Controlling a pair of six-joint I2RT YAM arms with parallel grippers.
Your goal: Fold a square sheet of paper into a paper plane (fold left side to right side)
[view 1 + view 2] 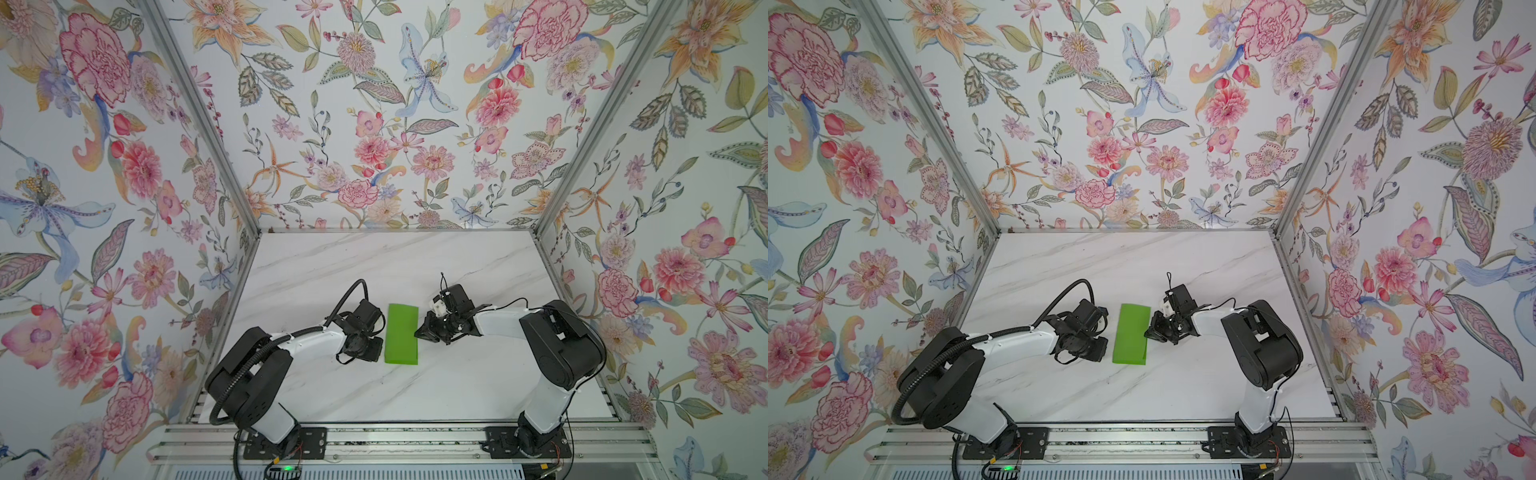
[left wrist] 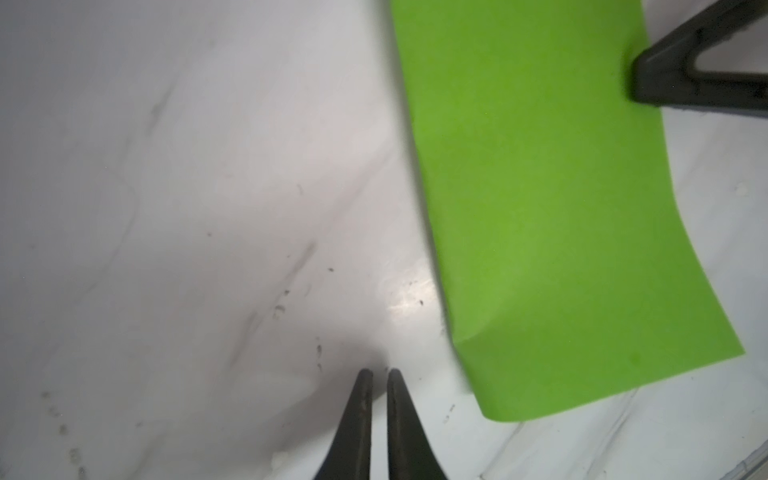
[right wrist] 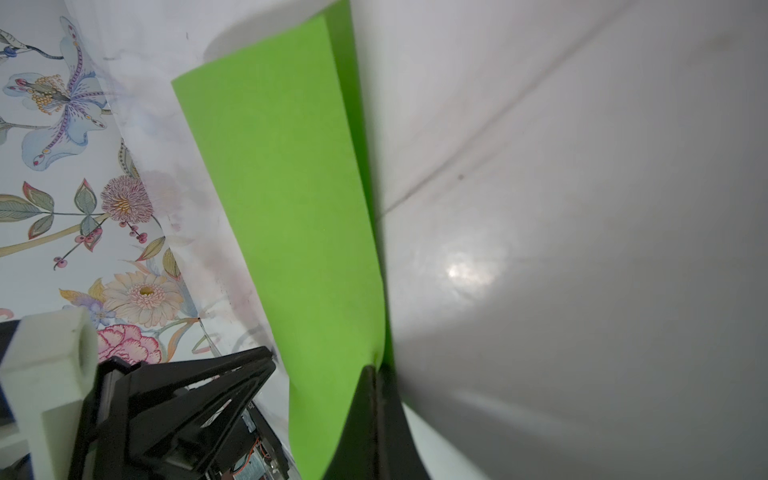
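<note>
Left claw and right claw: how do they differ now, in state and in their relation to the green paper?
The left claw is nearly shut on nothing; the right claw is shut on an edge of the green paper. The left claw stands apart from the paper, over the table; the right claw touches it. Both are black and tapered.

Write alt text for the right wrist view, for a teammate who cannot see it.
The right gripper, shut, pinches a long edge of the square sheet of paper, which is bright green and folded into a narrow strip stretching away from the fingertips over the white marble table. Floral wallpaper shows beyond the paper's other edge.
</note>
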